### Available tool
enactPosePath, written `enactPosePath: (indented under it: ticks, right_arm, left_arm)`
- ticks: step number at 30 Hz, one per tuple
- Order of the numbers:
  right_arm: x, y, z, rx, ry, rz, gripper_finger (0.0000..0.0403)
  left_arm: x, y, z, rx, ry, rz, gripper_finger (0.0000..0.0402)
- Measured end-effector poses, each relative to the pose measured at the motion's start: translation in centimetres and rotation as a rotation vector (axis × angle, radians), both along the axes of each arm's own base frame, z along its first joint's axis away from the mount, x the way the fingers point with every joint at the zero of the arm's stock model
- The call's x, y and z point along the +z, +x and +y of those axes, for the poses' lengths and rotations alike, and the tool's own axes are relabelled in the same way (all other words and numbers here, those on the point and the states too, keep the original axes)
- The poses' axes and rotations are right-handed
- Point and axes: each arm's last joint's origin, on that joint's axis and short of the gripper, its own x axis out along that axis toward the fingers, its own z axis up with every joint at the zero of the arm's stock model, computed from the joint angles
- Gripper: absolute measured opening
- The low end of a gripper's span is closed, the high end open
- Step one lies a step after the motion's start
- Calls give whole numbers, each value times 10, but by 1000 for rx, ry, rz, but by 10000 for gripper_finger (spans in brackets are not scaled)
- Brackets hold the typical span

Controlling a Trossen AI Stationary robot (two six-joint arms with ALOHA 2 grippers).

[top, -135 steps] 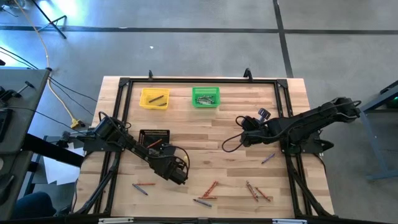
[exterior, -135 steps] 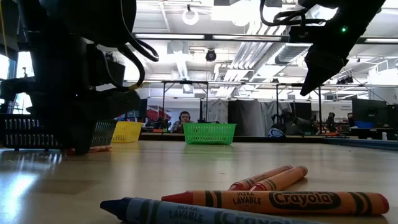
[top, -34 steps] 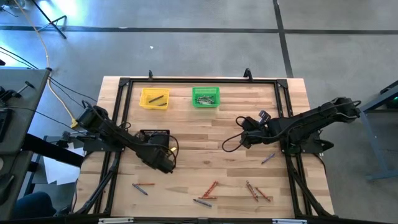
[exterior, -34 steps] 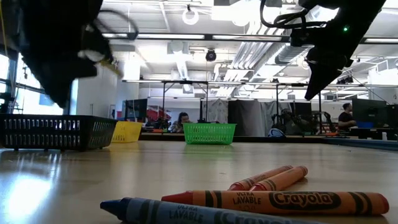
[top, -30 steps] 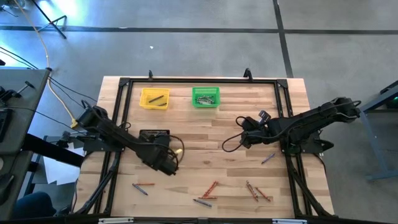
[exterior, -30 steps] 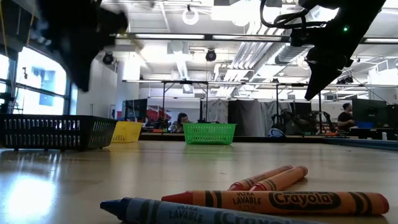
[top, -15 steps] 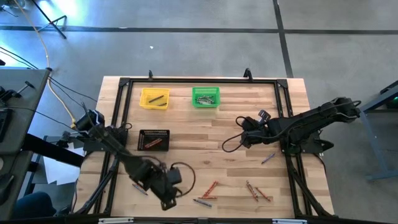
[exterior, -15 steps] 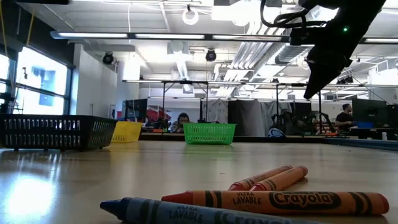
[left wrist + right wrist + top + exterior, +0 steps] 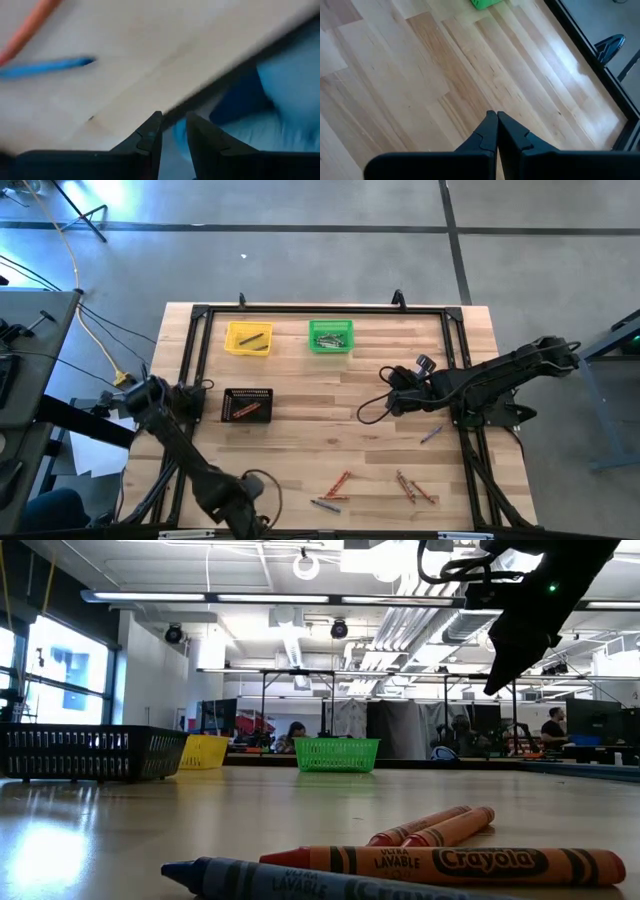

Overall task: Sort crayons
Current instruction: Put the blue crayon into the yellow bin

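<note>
- High view: desk (image 9: 330, 395) carries a yellow bin (image 9: 248, 338) with a couple of dark sticks, a green bin (image 9: 331, 336) with greyish ones, and a black mesh bin (image 9: 248, 405) with two orange-red ones. Loose crayons (image 9: 337, 485) lie scattered along the near edge; one more (image 9: 431, 435) lies beside the right arm. Left claw (image 9: 248, 518) hangs at the near edge of the desk, left of the loose cluster. Right claw (image 9: 393, 402) waits at mid-desk, well apart from any crayon.
- Low view: blue, orange and red crayons (image 9: 440, 862) lie flat in the foreground, untouched. The three bins stand far back. The right arm hangs at upper right; a person shows in the room behind.
- Left wrist view: left claw (image 9: 172, 131) has its fingers a little apart with nothing between them. A blue crayon (image 9: 47, 67) and an orange one (image 9: 27, 27) lie on the wood ahead; the desk edge crosses beneath the claw.
- Right wrist view: right claw (image 9: 497, 131) is pressed together, empty, over bare wood; green bin at the far edge.
- Step in hand, as judged: reach toward the next loose crayon. Next move calls for settling over a single stick, fingers astride it, then lowering and closing.
</note>
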Motion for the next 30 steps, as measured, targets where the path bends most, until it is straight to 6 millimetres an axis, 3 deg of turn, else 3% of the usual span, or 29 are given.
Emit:
enactPosePath:
  ticks: [4,8,11,16,19,24,30]
  right_arm:
    - [0,0,0,0,1,-3,0]
    - [0,0,0,0,1,-3,0]
    - [0,1,0,10,-2,0,0]
    - [0,1,0,9,-7,-3,0]
    - [0,1,0,-5,-1,-14,0]
    - [0,1,0,-32,10,-34,0]
    - [-1,1,2,-25,102,-21,0]
  left_arm:
    - [-11,-6,-1,293,77,113,76]
    - [-14,-8,-3,326,75,139,76]
    - [-14,-8,-3,127,75,104,76]
    - [-14,-11,-1,-357,81,40,76]
    - [-14,-19,7,-603,135,85,76]
    - [-22,-33,22,-865,198,214,76]
    - [-39,-40,26,-1109,165,200,76]
